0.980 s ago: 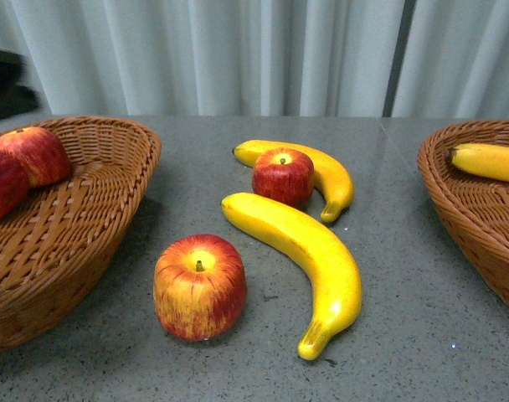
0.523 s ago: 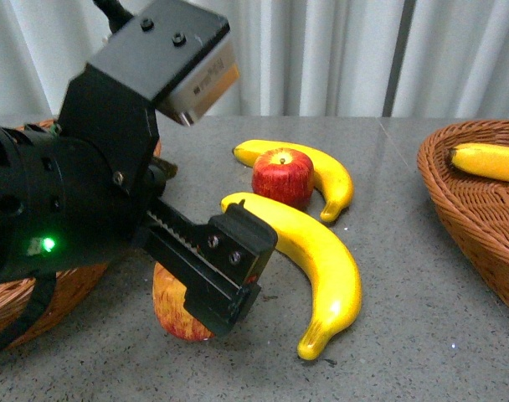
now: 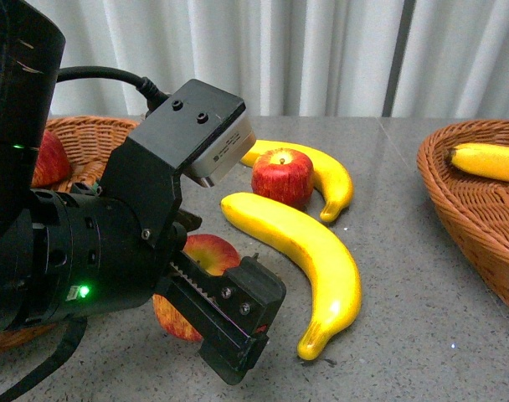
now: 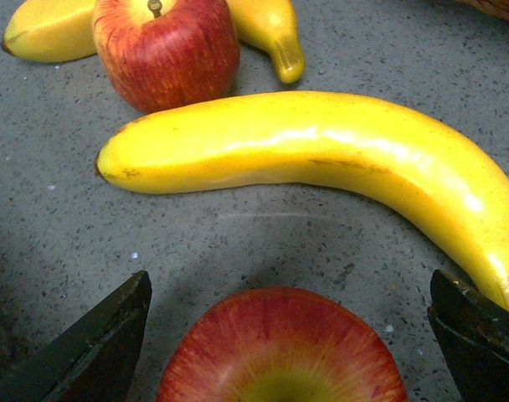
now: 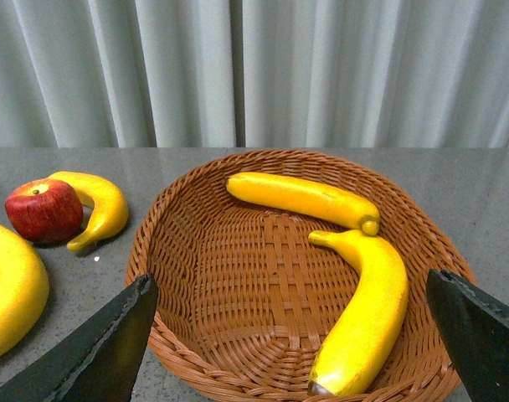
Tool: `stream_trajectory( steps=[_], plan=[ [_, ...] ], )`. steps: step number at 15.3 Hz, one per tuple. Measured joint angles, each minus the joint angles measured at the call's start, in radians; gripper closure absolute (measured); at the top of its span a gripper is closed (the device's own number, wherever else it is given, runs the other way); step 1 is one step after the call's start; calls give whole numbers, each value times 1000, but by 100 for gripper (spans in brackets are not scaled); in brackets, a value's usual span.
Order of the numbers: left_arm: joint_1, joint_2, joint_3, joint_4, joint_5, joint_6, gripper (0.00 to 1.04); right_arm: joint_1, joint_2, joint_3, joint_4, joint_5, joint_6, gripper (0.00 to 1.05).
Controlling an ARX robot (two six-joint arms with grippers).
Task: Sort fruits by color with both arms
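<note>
My left gripper (image 3: 231, 333) is open and hangs over the large yellow-red apple (image 3: 208, 251), which it partly hides. In the left wrist view this apple (image 4: 280, 356) lies between the open fingers (image 4: 104, 347), not touched by them. A long banana (image 3: 309, 251) lies just right of it. A small red apple (image 3: 282, 176) leans on a second banana (image 3: 331, 174) behind. My right gripper (image 5: 292, 335) is open and empty above the right basket (image 5: 154, 243), which holds two bananas (image 5: 300, 197) (image 5: 367, 310). The right arm is out of the front view.
The left wicker basket (image 3: 87, 134) holds a red apple (image 3: 49, 159); my left arm hides most of it. The right basket (image 3: 460, 201) sits at the table's right edge with a banana (image 3: 489, 161) showing. Grey curtains hang behind the table.
My left arm has come in from the left, then moved down and toward the camera over the large apple. No fruit has moved.
</note>
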Motion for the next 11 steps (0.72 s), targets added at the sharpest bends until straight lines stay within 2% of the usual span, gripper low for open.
stream_trajectory(
  steps=[2,4,8,9,11],
  plan=[
    [0,0,-5,3,10,-5,32,0,0,0,0,0,0,7],
    [0,-2,-6,2,18,-8,44,0,0,0,0,0,0,7],
    [21,-91,-10,-26,13,-15,46,0,0,0,0,0,0,7],
    [45,-137,-10,-13,-13,-39,46,0,0,0,0,0,0,7],
    [152,-224,7,-34,-138,-145,46,0,0,0,0,0,0,7]
  ],
)
